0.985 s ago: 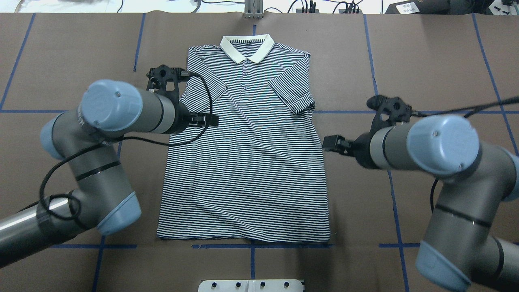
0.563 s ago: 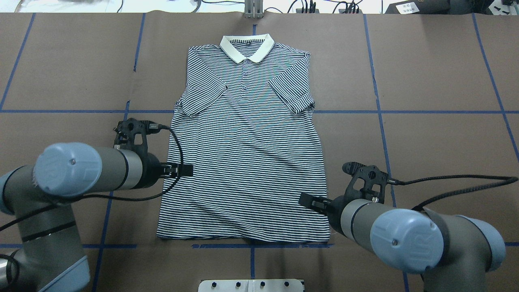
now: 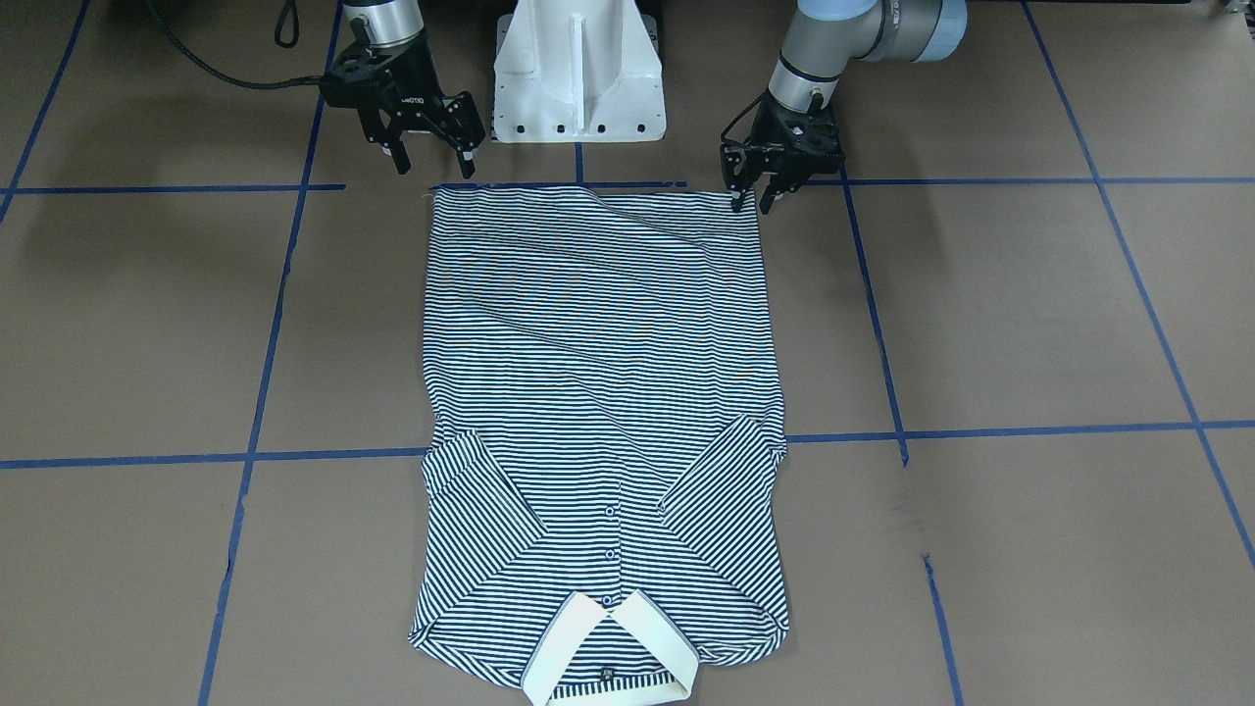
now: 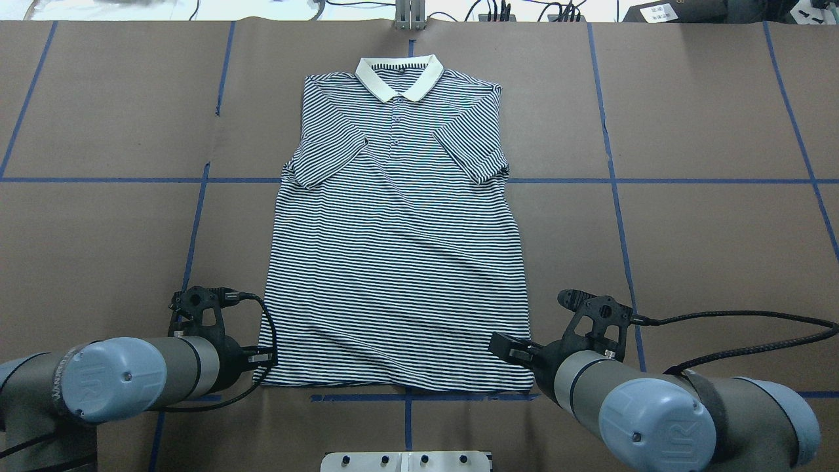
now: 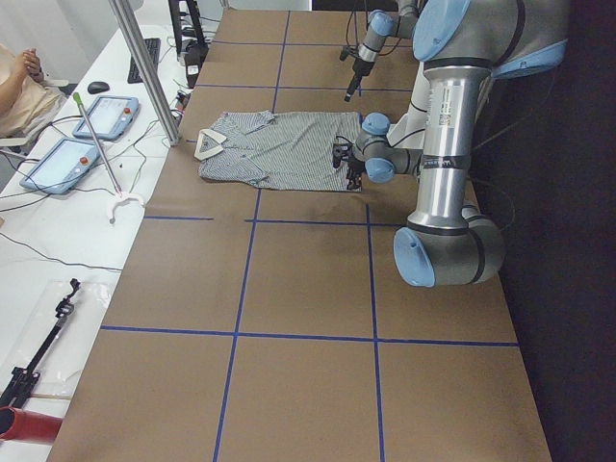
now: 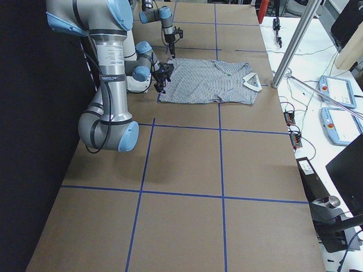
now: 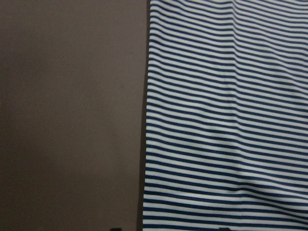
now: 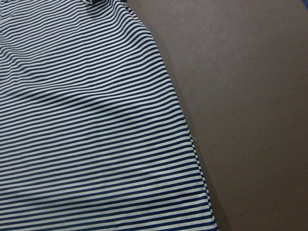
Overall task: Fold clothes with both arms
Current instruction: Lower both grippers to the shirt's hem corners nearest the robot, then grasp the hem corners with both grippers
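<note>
polo shirt [image 4: 393,262] is lying flat on counter [image 4: 688,229], sleeves tucked in | left gripper [image 3: 753,201] and right gripper [image 3: 434,162] are hovering at the shirt's two hem corners, both spread, gripping nothing | likely lining up a matched pinch for a lengthwise fold

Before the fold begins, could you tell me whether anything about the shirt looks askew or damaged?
Nothing serious: the polo shirt lies flat with both sleeves tucked in; only shallow diagonal wrinkles cross its lower body.
</note>
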### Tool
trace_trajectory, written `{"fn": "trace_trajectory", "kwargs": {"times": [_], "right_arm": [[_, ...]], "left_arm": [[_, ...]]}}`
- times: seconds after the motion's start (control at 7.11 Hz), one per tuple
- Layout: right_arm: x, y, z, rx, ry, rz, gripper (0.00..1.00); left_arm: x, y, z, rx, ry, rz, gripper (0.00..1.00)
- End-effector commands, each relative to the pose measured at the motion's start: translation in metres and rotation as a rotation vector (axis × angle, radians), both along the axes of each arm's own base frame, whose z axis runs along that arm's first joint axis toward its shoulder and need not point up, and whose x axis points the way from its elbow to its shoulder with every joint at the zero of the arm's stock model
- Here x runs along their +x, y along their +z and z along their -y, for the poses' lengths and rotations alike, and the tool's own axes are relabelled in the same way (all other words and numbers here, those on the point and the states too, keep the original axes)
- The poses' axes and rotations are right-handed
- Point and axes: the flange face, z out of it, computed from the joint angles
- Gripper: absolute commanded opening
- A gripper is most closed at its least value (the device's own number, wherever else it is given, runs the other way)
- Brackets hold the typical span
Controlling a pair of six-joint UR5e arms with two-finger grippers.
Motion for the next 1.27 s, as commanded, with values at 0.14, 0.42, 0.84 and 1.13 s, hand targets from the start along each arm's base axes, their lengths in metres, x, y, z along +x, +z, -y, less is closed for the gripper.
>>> {"fn": "trace_trajectory", "kwargs": {"times": [0.14, 0.42, 0.84, 1.13], "right_arm": [[0.000, 0.000, 0.001, 0.007, 0.006, -0.002, 1.00], [0.001, 0.001, 0.001, 0.006, 0.008, -0.003, 1.00], [0.000, 0.002, 0.001, 0.006, 0.008, -0.006, 1.00], [0.000, 0.002, 0.001, 0.006, 0.008, -0.006, 1.00]], "left_arm": [[0.003, 0.003, -0.004, -0.009, 0.005, 0.006, 0.36], [0.000, 0.008, -0.005, -0.008, 0.007, 0.019, 0.37], [0.002, 0.012, -0.013, -0.011, 0.024, 0.024, 0.36], [0.006, 0.010, -0.019, -0.012, 0.034, 0.020, 0.24]]}}
